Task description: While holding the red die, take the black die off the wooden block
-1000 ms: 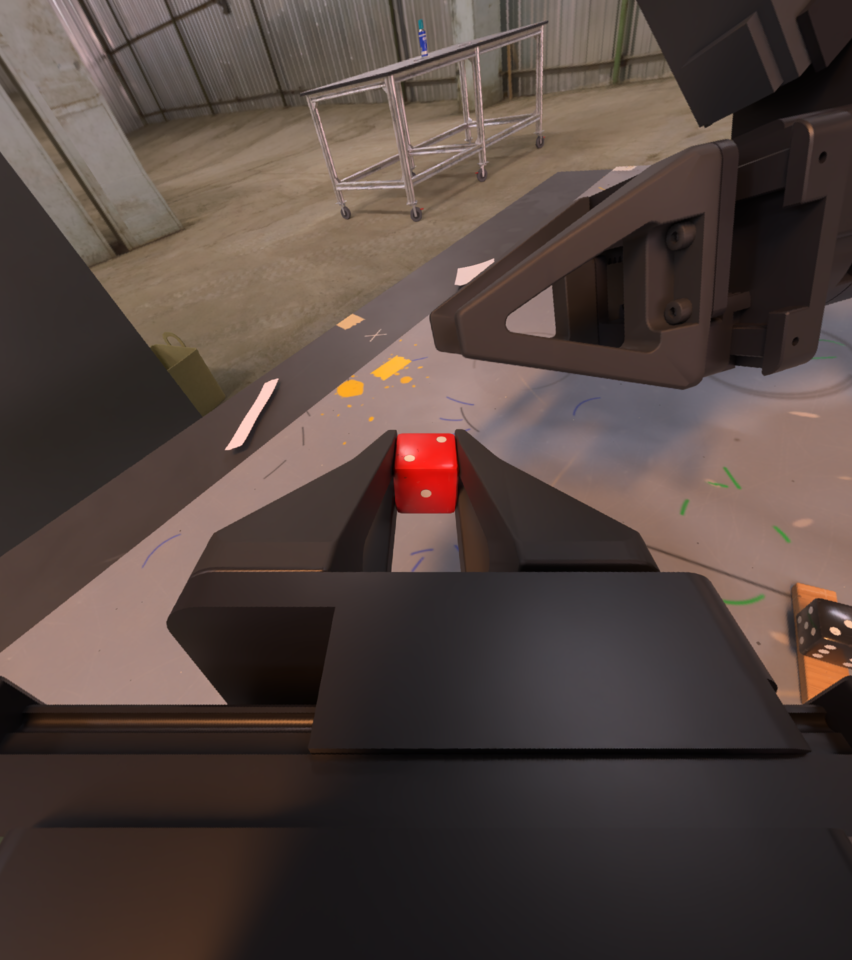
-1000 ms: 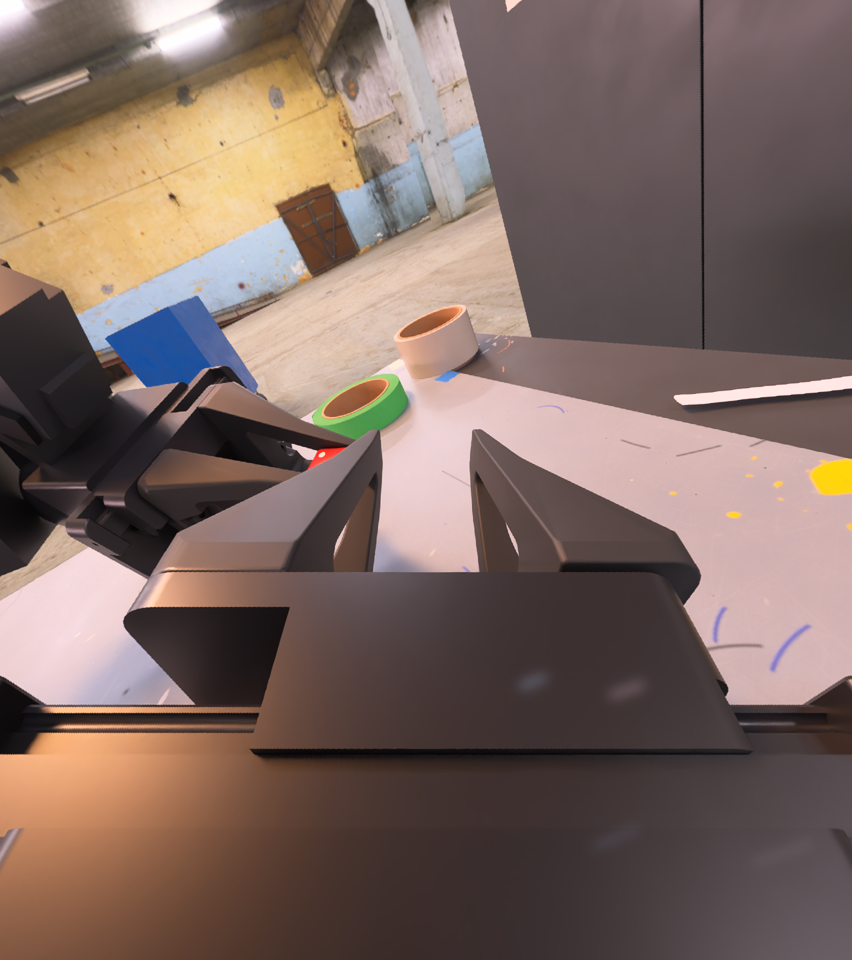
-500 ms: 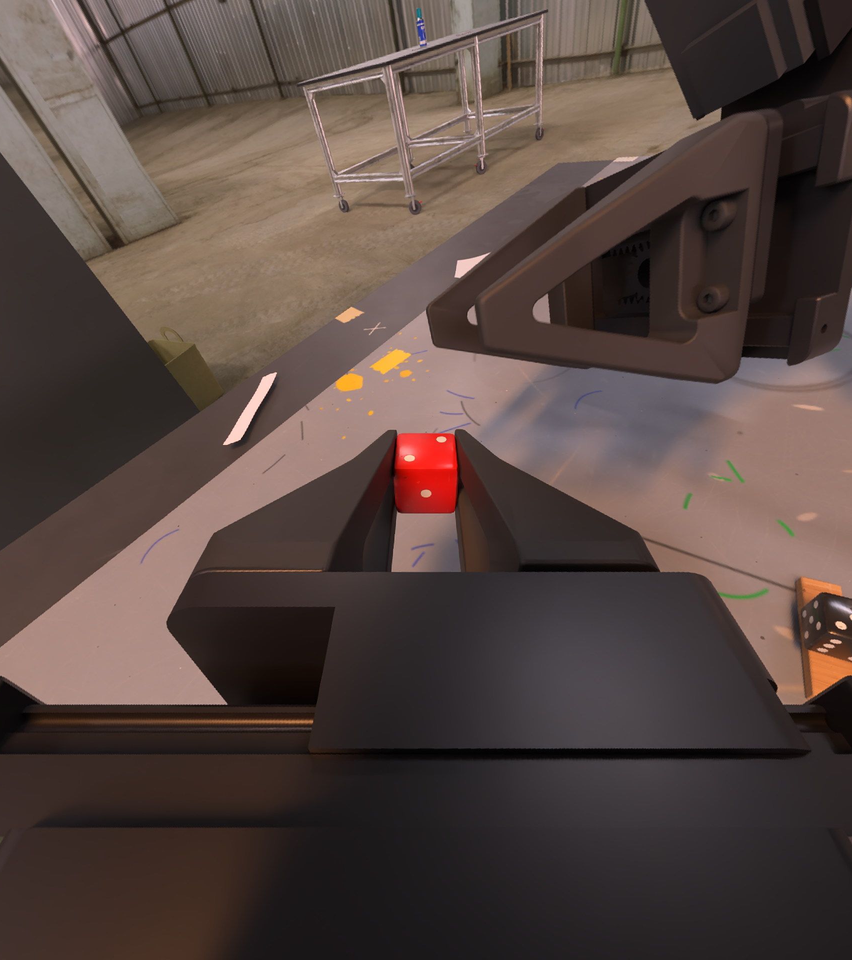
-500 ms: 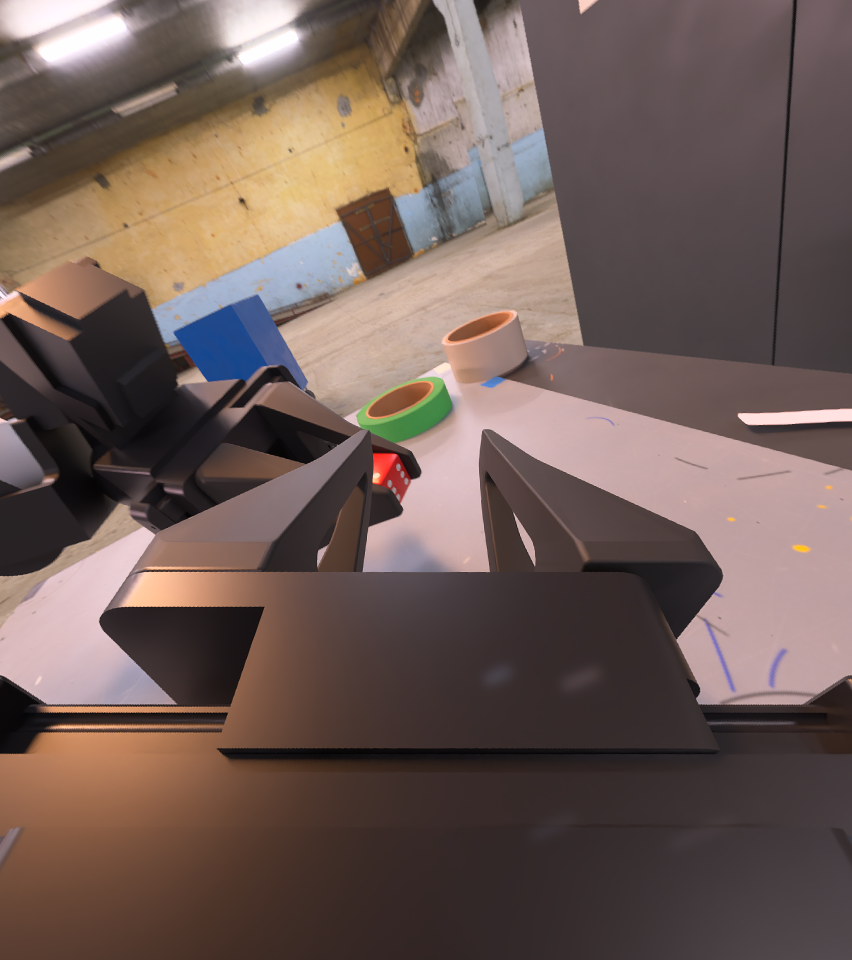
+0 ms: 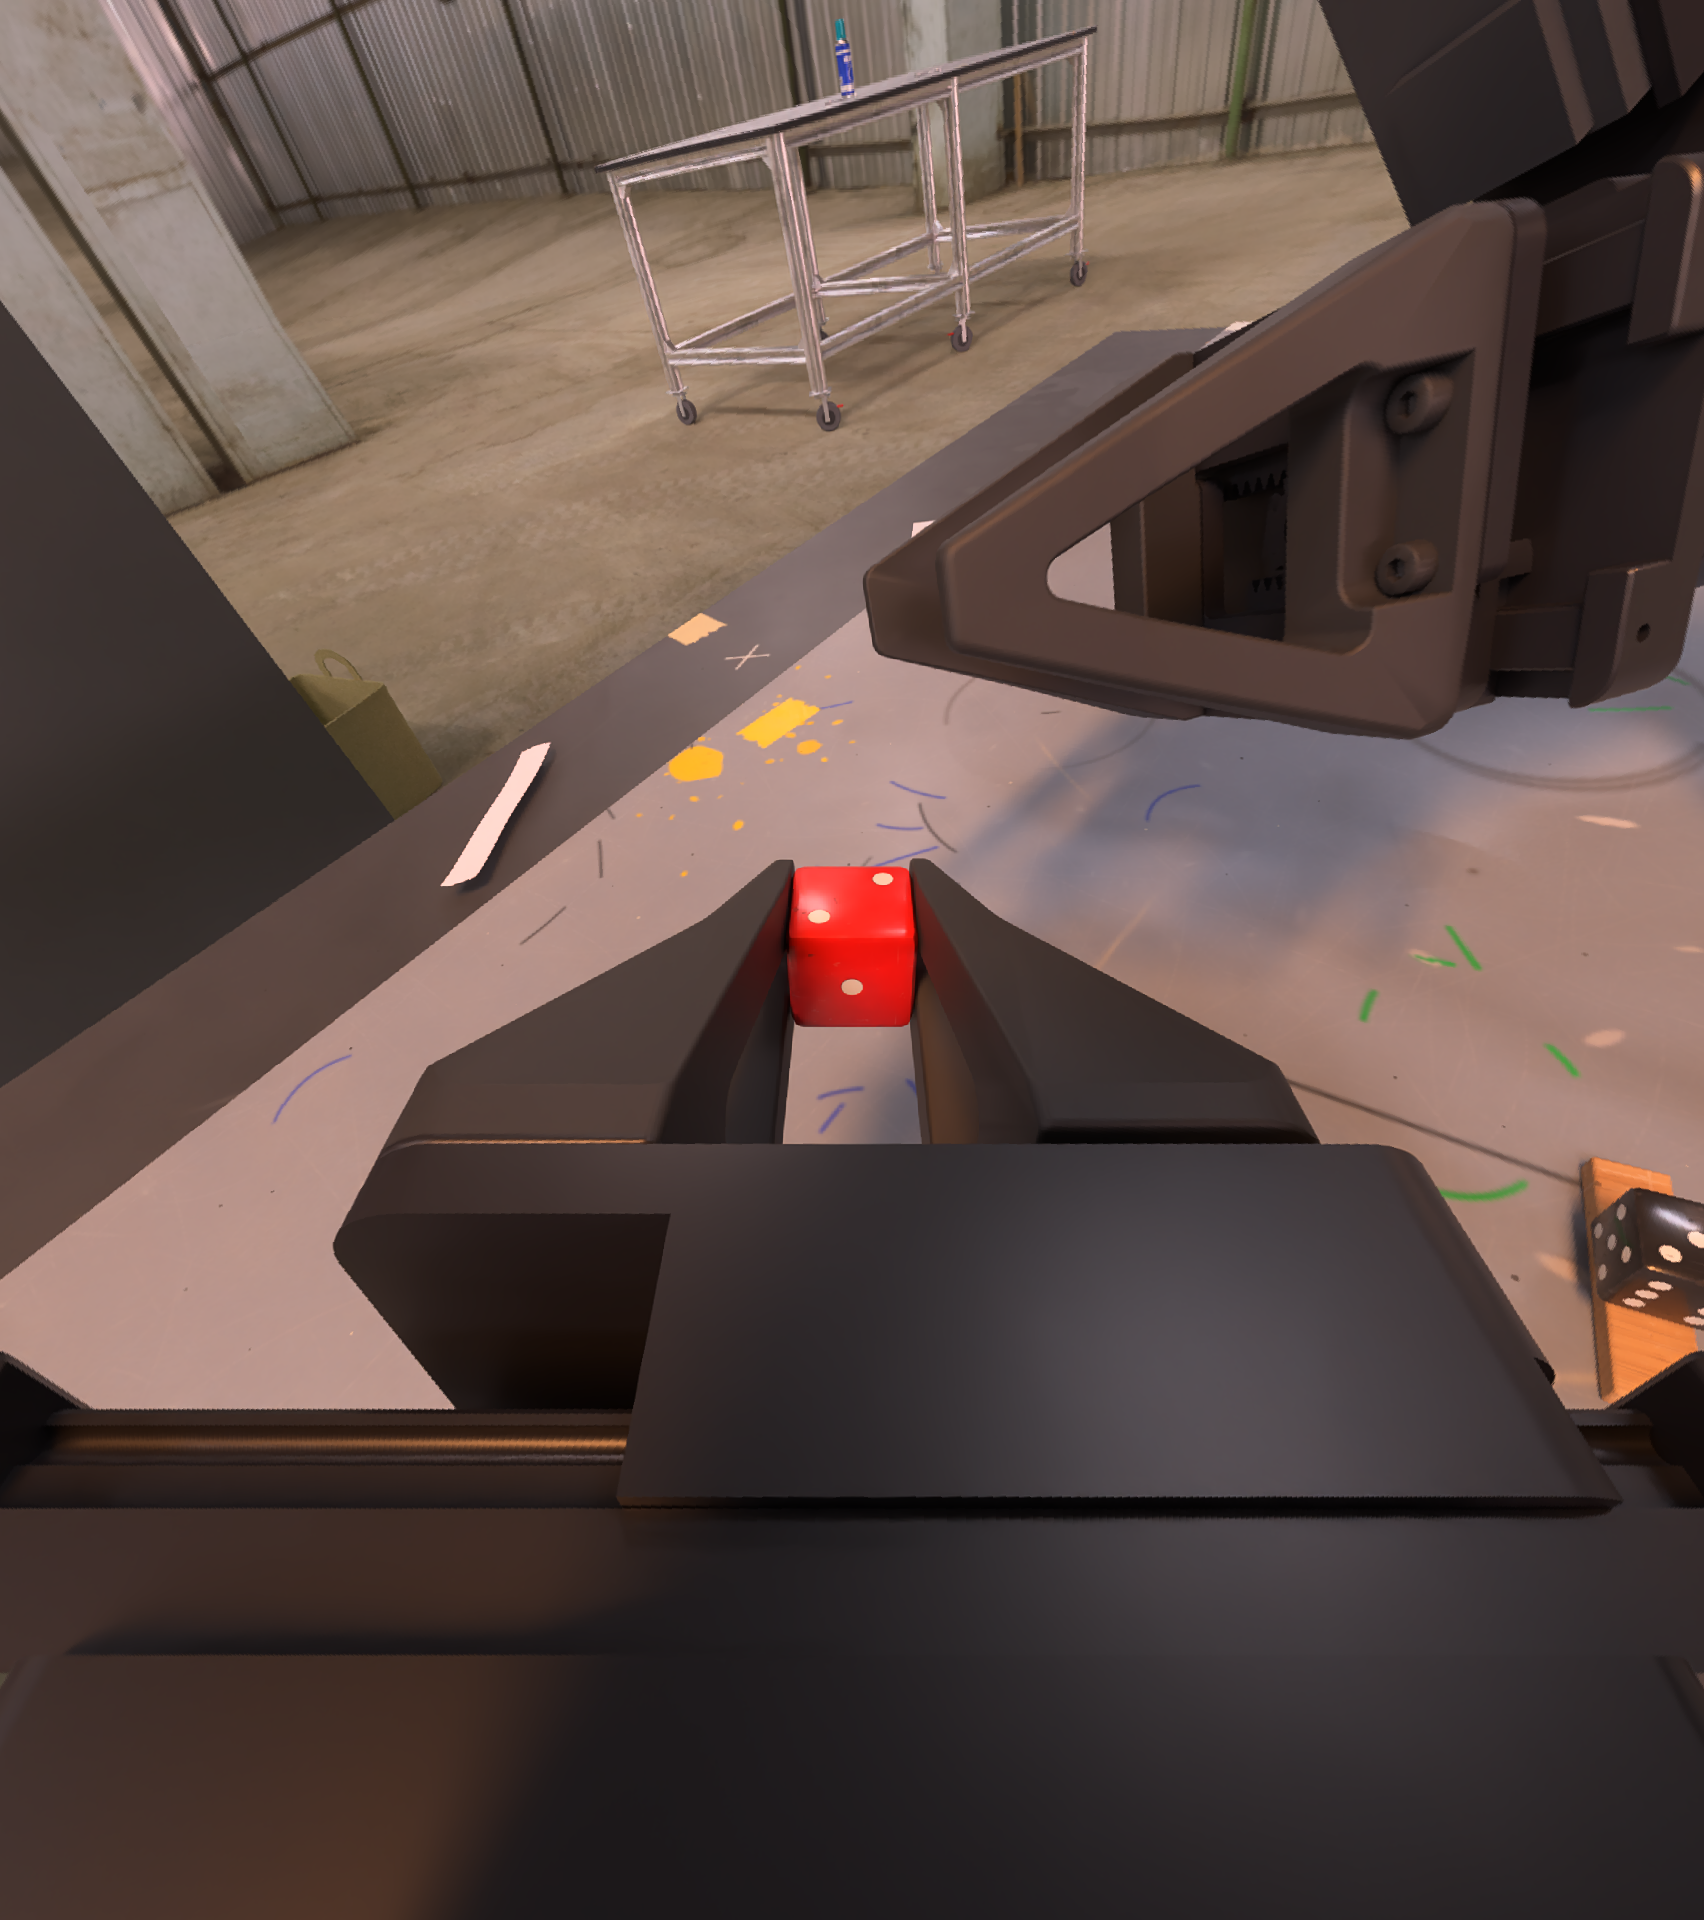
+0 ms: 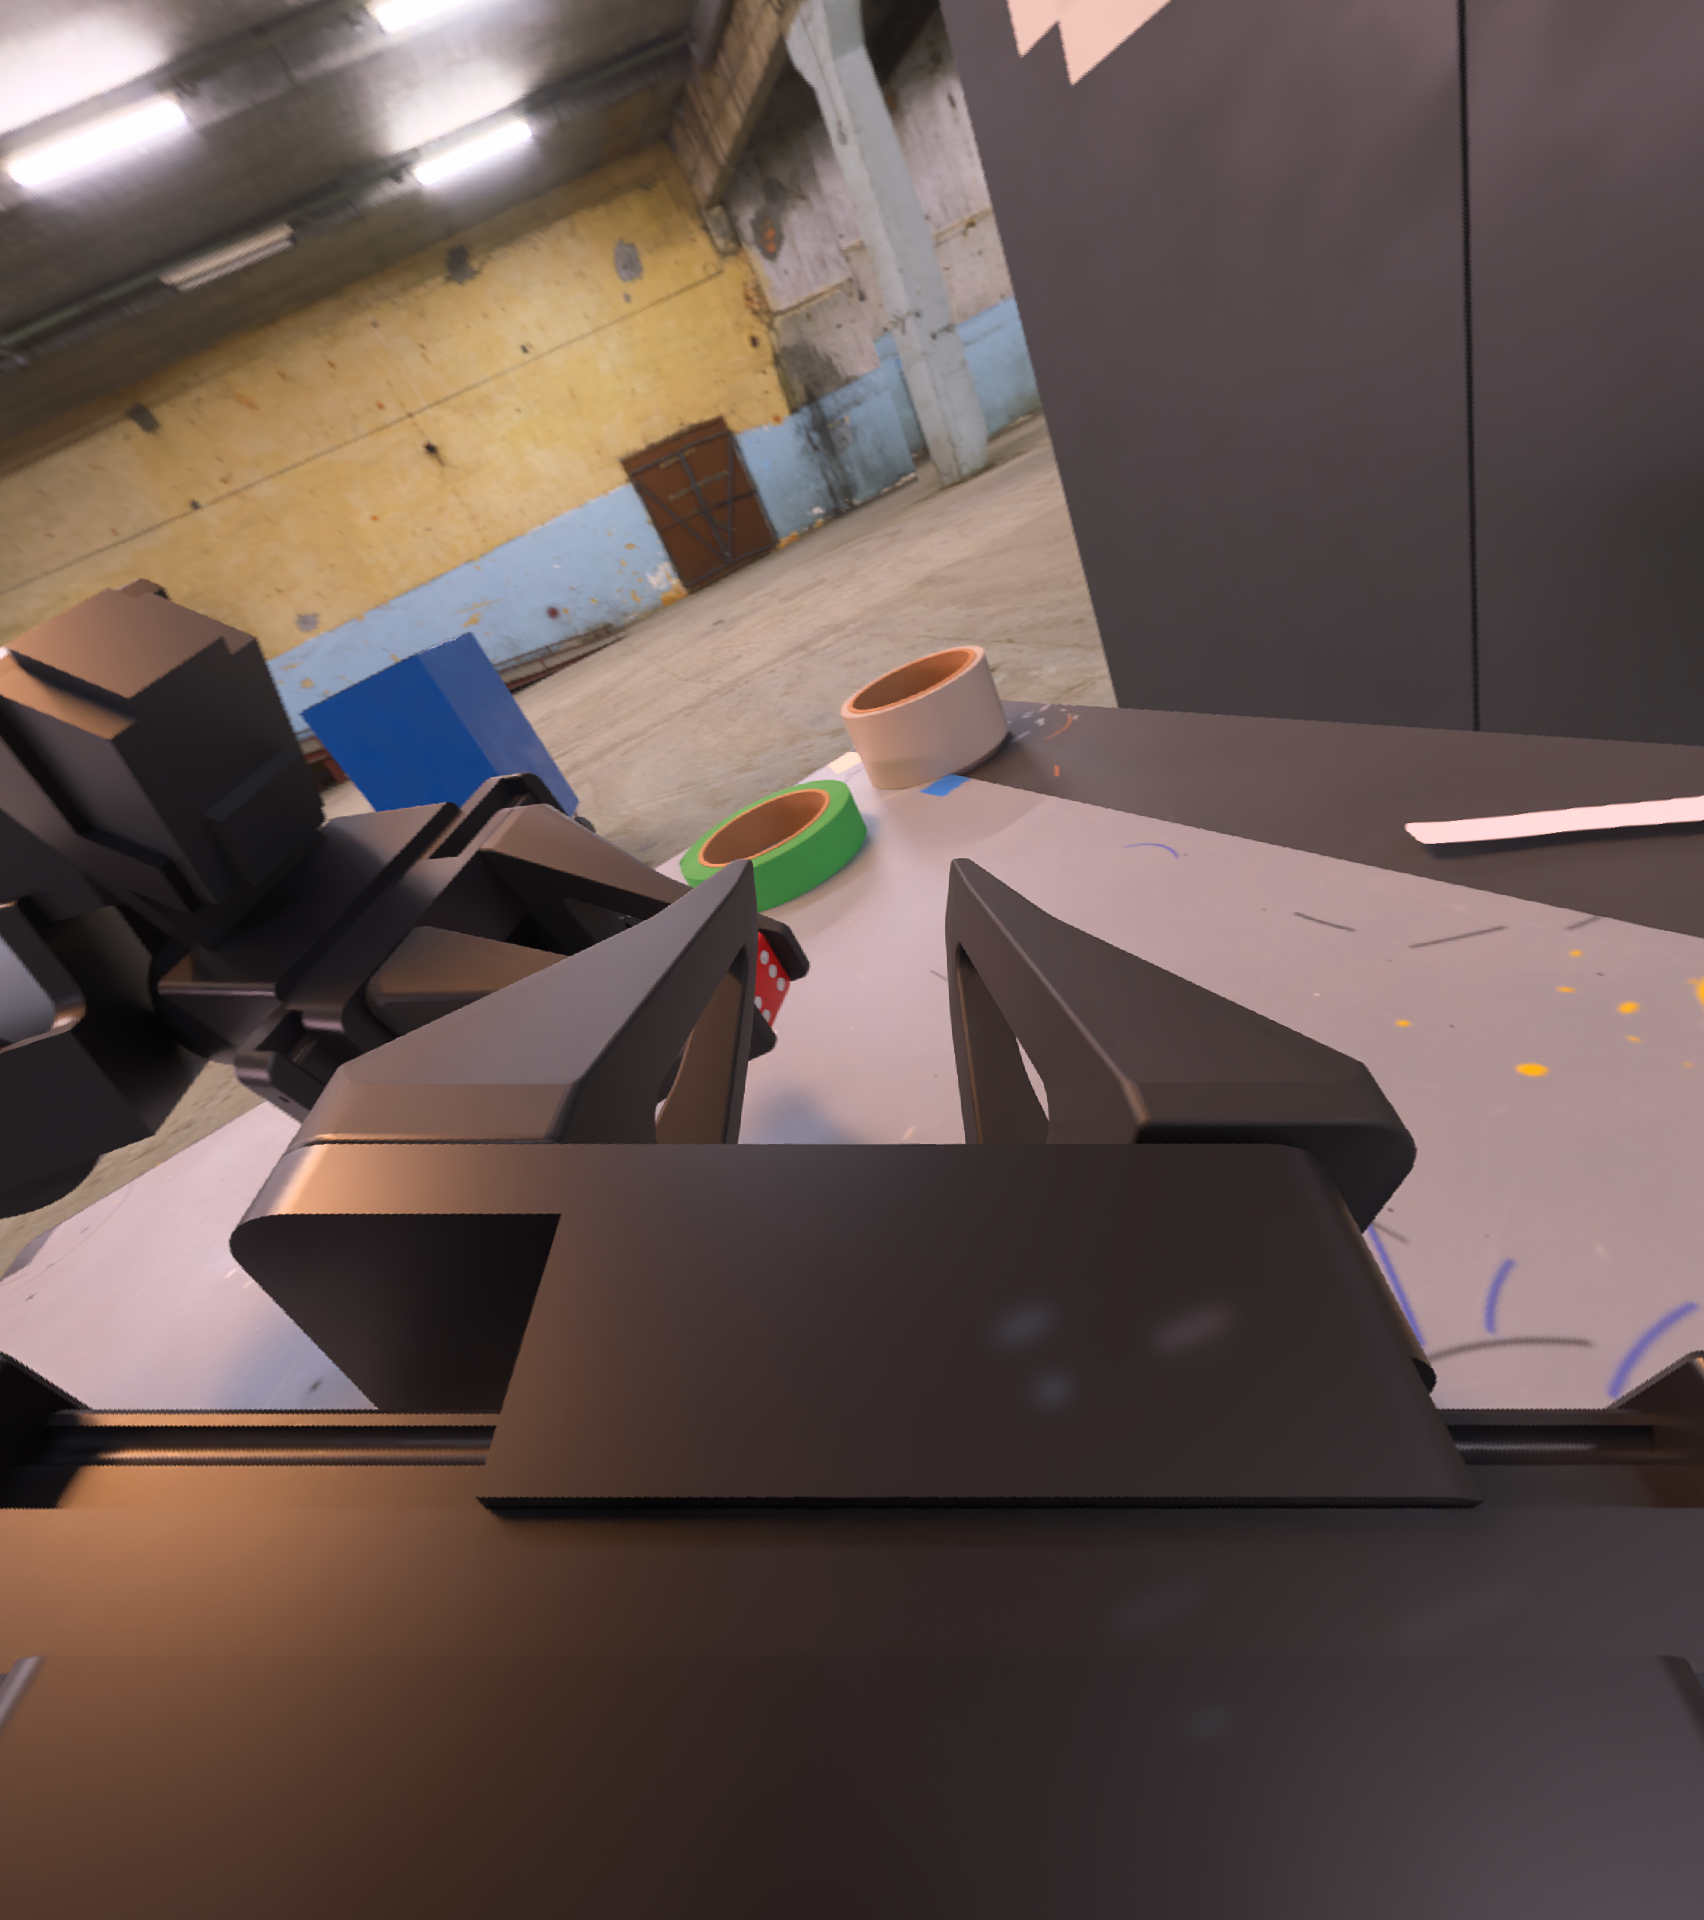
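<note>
My left gripper (image 5: pixel 850 883) is shut on the red die (image 5: pixel 850 945) and holds it above the grey table. The black die (image 5: pixel 1674 1273) sits on the wooden block (image 5: pixel 1637 1351) at the lower right of the left wrist view. My right gripper (image 6: pixel 853 883) is open and empty. It also shows in the left wrist view (image 5: pixel 889 613), raised at the upper right, well above and beyond the black die. In the right wrist view the left gripper (image 6: pixel 786 961) with the red die (image 6: pixel 770 987) is at the left, partly hidden behind my right gripper's left finger.
A green tape roll (image 6: pixel 780 842) and a beige tape roll (image 6: pixel 926 717) stand at the table's far edge. A white strip (image 6: pixel 1606 816) lies on the dark border. Dark panels (image 6: pixel 1450 364) stand behind the table. A metal trolley (image 5: pixel 848 218) stands far off on the floor.
The right gripper has turned and risen in the left wrist view. In the right wrist view the left gripper and red die have come more into sight. The left gripper still holds the die.
</note>
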Controlling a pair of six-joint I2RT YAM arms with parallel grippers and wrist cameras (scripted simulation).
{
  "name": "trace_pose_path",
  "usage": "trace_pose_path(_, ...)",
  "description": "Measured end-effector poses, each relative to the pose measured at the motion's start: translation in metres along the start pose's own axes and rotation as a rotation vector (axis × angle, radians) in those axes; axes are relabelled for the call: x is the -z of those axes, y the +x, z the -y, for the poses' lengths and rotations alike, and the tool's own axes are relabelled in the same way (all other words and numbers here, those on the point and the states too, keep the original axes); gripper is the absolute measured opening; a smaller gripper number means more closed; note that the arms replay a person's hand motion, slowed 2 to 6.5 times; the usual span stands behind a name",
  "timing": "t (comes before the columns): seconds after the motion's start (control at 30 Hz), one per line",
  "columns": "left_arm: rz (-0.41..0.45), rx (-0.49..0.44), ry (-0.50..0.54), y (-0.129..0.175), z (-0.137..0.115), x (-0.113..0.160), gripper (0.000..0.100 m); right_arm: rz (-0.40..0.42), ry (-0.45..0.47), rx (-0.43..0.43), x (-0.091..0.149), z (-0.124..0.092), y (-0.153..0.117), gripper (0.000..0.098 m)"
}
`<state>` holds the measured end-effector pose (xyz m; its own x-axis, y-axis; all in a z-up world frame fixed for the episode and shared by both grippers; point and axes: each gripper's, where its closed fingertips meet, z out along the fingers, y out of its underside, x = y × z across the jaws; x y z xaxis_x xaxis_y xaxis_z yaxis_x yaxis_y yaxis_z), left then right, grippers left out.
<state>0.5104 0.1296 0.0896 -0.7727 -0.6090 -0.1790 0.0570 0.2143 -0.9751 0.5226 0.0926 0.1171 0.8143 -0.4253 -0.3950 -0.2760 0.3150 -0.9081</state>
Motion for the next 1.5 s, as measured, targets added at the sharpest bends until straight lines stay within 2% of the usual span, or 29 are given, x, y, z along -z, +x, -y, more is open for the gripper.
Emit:
trace_pose_path(0.23,-0.001,-0.010,-0.004,0.000,0.000,0.000,0.018,0.070,-0.008,0.012,-0.002,-0.003,-0.008,0.0348)
trace_pose_path(0.53,0.004,-0.020,0.004,-0.001,0.001,0.000,0.018,-0.003,-0.054,0.072,-0.004,-0.007,-0.001,0.0311)
trace_pose_path(0.73,0.000,-0.005,0.006,0.000,0.001,0.000,0.018,-0.025,-0.028,0.048,-0.003,-0.003,0.001,0.0274)
trace_pose_path(1.07,-0.001,-0.016,0.003,0.000,0.000,0.000,0.018,0.052,-0.018,0.014,-0.004,-0.004,-0.006,0.0338)
trace_pose_path(1.3,0.014,-0.026,0.004,-0.002,0.000,0.000,0.018,-0.003,-0.053,0.026,-0.005,-0.009,0.003,0.0337)
trace_pose_path(1.4,0.014,-0.020,0.016,-0.002,0.003,0.000,0.018,-0.041,-0.046,0.027,-0.003,-0.007,0.008,0.0260)
trace_pose_path(1.5,0.009,-0.010,0.022,-0.002,0.004,0.001,0.018,-0.060,-0.032,0.023,-0.002,-0.004,0.011,0.0246)
